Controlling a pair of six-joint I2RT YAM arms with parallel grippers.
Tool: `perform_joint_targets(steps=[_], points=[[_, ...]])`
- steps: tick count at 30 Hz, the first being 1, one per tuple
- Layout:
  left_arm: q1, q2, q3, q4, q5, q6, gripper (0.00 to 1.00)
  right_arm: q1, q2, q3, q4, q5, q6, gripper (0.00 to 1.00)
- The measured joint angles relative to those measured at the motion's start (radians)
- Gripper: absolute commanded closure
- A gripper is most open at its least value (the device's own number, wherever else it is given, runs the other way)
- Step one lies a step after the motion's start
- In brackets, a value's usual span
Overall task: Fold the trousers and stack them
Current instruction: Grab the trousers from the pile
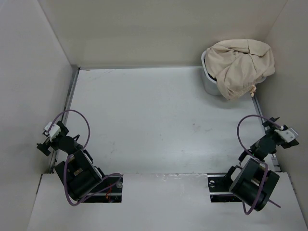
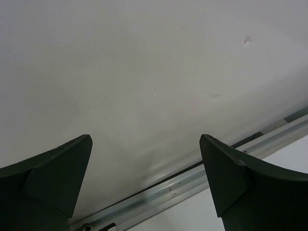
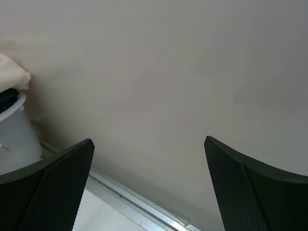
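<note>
Trousers [image 1: 242, 65] heaped over white bin [image 1: 210, 84]

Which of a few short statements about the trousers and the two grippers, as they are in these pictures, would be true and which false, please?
1. The trousers are heaped in a white bin at the far right corner of the table. True.
2. The trousers are folded flat. False: they are crumpled and spill over the bin's rim.
3. The left gripper and the right gripper are both open and hold nothing. True.
4. The right gripper touches the trousers. False: it sits apart from them, near the table's right edge.
</note>
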Motion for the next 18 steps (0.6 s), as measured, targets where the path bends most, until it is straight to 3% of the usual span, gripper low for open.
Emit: perform_joint_targets(steps=[13, 16, 18], points=[[-0.010, -0.006, 0.000, -0.003, 0.000, 0.018, 0.00, -0.001, -0.017, -0.001, -0.010, -0.064, -0.014, 0.00], [-0.087, -0.095, 0.021, -0.041, 0.005, 0.102, 0.00, 0.086, -0.192, 0.018, -0.076, -0.081, -0.107, 0.00], [-0.168, -0.153, 0.110, -0.080, 0.037, 0.179, 0.00, 0.214, -0.246, 0.148, -0.173, -0.127, -0.192, 0.00]])
